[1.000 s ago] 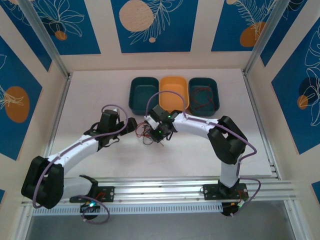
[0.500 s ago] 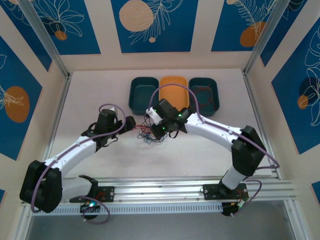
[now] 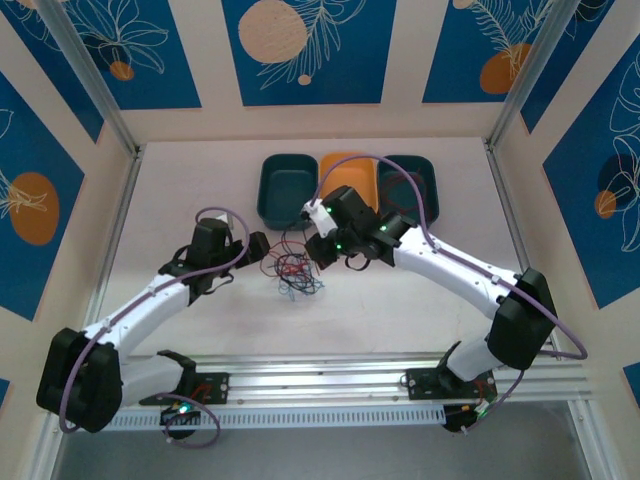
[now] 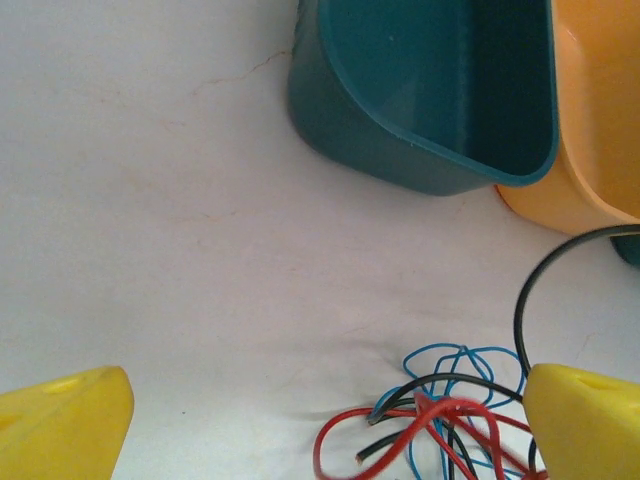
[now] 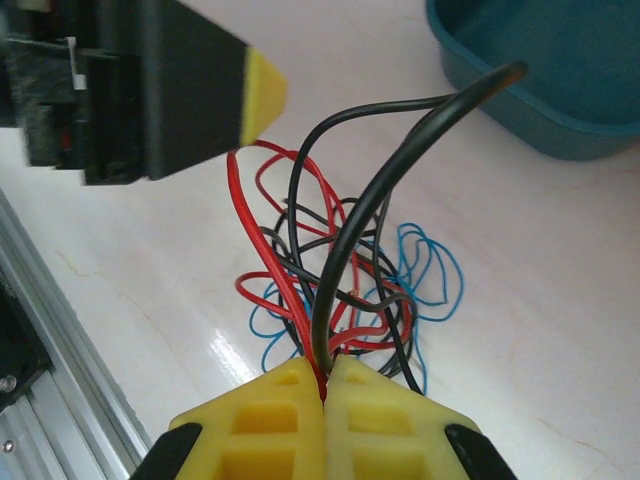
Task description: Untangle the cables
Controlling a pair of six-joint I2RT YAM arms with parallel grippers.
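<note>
A tangle of thin red, blue and black cables lies on the white table in front of the bins. My right gripper hangs just right of and above it. In the right wrist view that gripper is shut on a red strand and a black strand, which curve slackly out of the cables. My left gripper sits at the tangle's left edge. Its yellow fingertips stand wide apart, so the left gripper is open, with the cables lying by the right finger.
Three bins stand in a row at the back: a teal one, an orange one and another teal one holding a loop of reddish cable. An aluminium rail runs along the near edge.
My right arm has stretched out toward the bins, its gripper drawing back and up with the held strands. The tangle has spread out on the table. The left gripper has barely moved.
</note>
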